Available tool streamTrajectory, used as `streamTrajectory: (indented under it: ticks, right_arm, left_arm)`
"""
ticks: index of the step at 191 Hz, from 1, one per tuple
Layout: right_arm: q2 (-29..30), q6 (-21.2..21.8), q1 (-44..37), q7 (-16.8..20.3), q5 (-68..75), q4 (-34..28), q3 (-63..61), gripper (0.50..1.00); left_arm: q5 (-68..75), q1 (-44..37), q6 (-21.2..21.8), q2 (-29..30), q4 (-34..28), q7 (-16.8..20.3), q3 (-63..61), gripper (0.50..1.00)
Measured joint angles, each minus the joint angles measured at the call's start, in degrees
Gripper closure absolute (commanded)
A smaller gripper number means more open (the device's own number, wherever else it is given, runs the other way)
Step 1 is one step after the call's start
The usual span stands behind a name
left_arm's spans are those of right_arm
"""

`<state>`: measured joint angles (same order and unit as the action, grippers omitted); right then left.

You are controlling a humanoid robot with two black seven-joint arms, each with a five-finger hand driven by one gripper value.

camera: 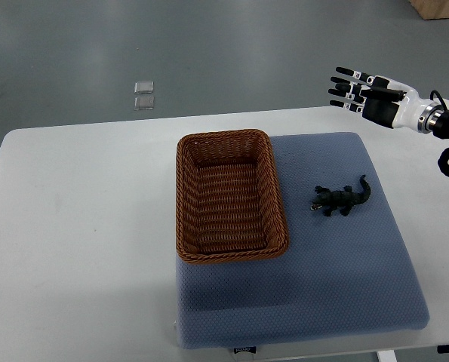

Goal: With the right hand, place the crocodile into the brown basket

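A small dark green toy crocodile (340,198) lies on the blue mat (337,286), just right of the brown wicker basket (185,196), head towards the basket. The basket is rectangular and holds nothing. My right hand (350,89) comes in from the right edge, hovering above the table's far right corner, well beyond the crocodile. Its fingers are spread and hold nothing. The left arm does not show.
The mat lies on a white table (81,226), whose far edge runs just below the hand. Two small clear squares (143,94) lie on the grey floor beyond the table. A wooden corner (439,7) shows at the top right.
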<state>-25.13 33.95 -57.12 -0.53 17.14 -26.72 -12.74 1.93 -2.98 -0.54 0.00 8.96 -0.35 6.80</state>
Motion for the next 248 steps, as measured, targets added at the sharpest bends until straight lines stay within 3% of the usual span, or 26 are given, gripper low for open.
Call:
streamTrajectory:
  ticks: [116,168,248]
  right_arm:
    - [0.0,1.0,-1.9,-0.9,-4.4,0.0,0.2,0.566]
    - [-1.2,1.1,-3.4,-11.7,-21.5,-0.2,0.2,0.566]
    - [-3.6,1.1,-6.4,-23.9,-45.2,-0.4,0.2,0.566]
  left_arm:
    - [0.0,0.1,0.4,0.0,-0.1,0.0,-0.1,0.500]
    - [0.0,0.1,0.5,0.0,0.0,0.0,-0.1,0.500]
    - [0.0,0.1,0.5,0.0,0.0,0.0,-0.1,0.500]
